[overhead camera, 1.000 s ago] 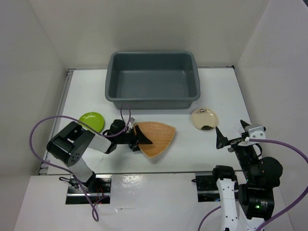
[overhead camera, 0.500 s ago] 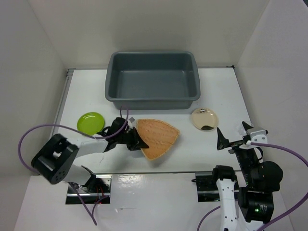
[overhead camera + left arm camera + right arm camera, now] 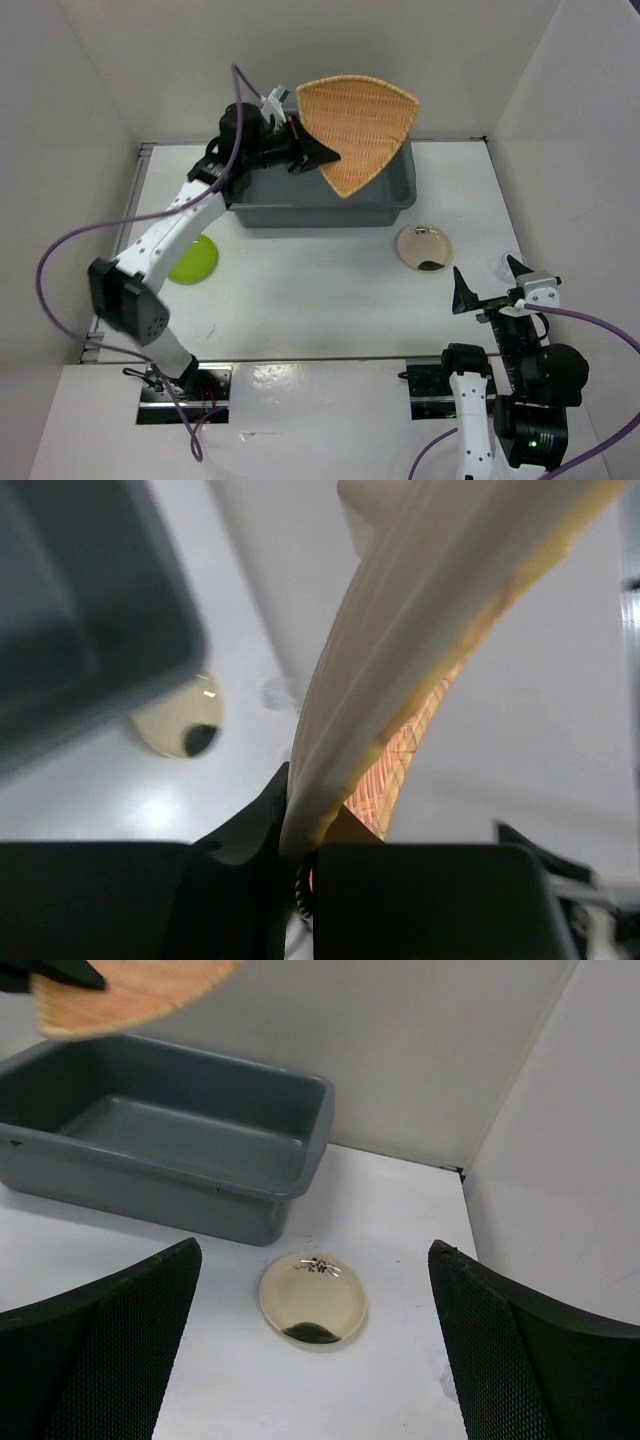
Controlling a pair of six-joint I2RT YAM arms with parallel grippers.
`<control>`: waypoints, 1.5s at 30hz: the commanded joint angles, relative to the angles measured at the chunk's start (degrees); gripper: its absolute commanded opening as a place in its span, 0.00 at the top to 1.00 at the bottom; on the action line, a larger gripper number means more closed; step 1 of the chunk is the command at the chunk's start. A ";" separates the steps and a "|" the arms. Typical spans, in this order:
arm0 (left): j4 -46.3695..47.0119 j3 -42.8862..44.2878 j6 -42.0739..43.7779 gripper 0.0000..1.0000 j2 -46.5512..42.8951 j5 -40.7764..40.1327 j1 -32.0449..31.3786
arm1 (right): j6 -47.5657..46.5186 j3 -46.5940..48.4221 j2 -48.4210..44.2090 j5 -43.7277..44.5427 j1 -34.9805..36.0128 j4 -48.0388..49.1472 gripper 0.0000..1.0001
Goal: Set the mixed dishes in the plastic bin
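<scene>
My left gripper (image 3: 305,150) is shut on the near edge of the fan-shaped woven basket tray (image 3: 358,128) and holds it high above the dark grey plastic bin (image 3: 392,199). In the left wrist view the tray (image 3: 420,630) rises edge-on from the jaws. The lime-green plate (image 3: 193,262) lies at the left, partly under the left arm. The cream-gold plate (image 3: 425,247) lies right of the bin's front; it also shows in the right wrist view (image 3: 313,1297). My right gripper (image 3: 490,280) is open and empty, high at the near right. A clear cup is in view.
White walls close in the table on the left, back and right. The left arm's purple cable loops over the near left of the table. The bin (image 3: 180,1150) looks empty inside.
My left gripper has lifted the basket tray from the table in front of the bin up and back to above the bin. The right arm has barely moved.
</scene>
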 commanded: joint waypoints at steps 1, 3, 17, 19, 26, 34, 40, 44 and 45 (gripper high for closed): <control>-10.05 10.10 4.84 1.00 12.99 2.66 1.30 | 0.84 0.03 -0.42 1.11 -0.45 2.03 0.02; -10.88 18.88 5.56 1.00 21.78 4.66 2.52 | 0.84 -0.50 -0.42 1.11 -0.45 2.04 0.02; -36.90 86.14 -1.71 1.00 67.14 6.15 7.53 | 1.37 -0.50 -0.94 2.17 -0.45 2.04 0.02; -35.21 86.47 -4.63 1.00 69.69 5.32 7.54 | 1.37 -0.50 -1.46 2.17 -0.45 2.04 0.02; -33.56 87.75 -9.55 1.00 76.21 5.21 8.15 | 1.37 -0.50 -1.47 2.17 -0.45 2.04 0.02; -31.97 87.75 -11.93 0.95 80.25 5.73 7.63 | 1.37 -0.50 -1.47 2.17 -0.45 2.04 0.02; -34.43 87.75 -10.61 0.73 81.31 5.12 7.63 | 1.89 -0.50 -1.47 2.69 -0.45 2.04 0.02; -35.58 87.75 -9.38 0.56 81.31 5.12 7.63 | 1.89 -0.50 -1.47 2.69 -0.45 2.04 0.02; -36.10 87.75 -9.38 0.53 81.31 5.12 7.63 | 1.89 -0.50 -1.47 2.69 -0.45 2.04 0.02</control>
